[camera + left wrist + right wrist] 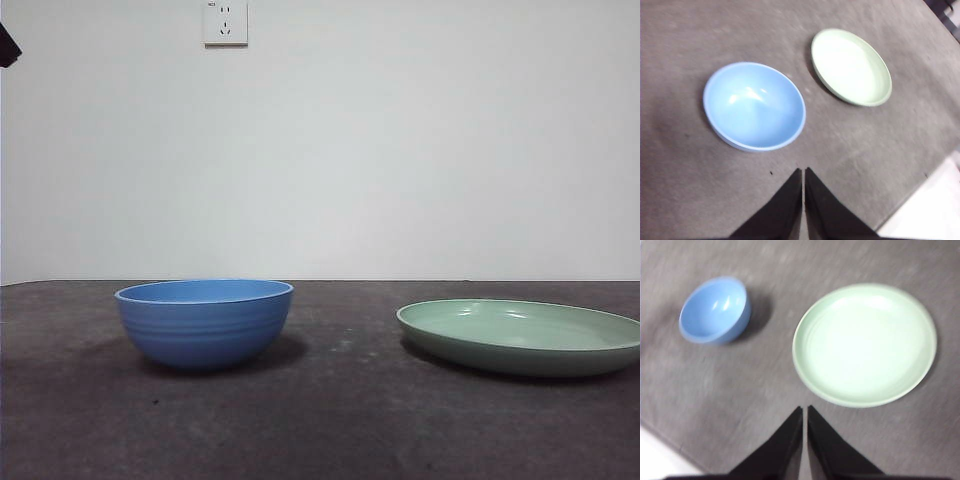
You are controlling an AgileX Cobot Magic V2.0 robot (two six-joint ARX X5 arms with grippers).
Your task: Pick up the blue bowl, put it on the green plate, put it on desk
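The blue bowl (pixel 205 322) stands upright and empty on the desk (pixel 330 420), left of centre in the front view. To its right lies the green plate (pixel 525 335), also empty, a clear gap between them. My left gripper (pixel 803 172) hangs shut above the desk, a short way from the blue bowl (pixel 755 106), with the green plate (pixel 851 66) beyond it. My right gripper (pixel 804 410) is shut too, hovering close to the rim of the green plate (pixel 865 344); the blue bowl (pixel 715 310) sits farther off. Neither gripper touches anything.
A white wall with a power socket (pixel 225 22) rises behind the desk. A black arm tip (pixel 8 45) shows at the top left corner of the front view. The desk's edge (pixel 920 200) runs near the left gripper.
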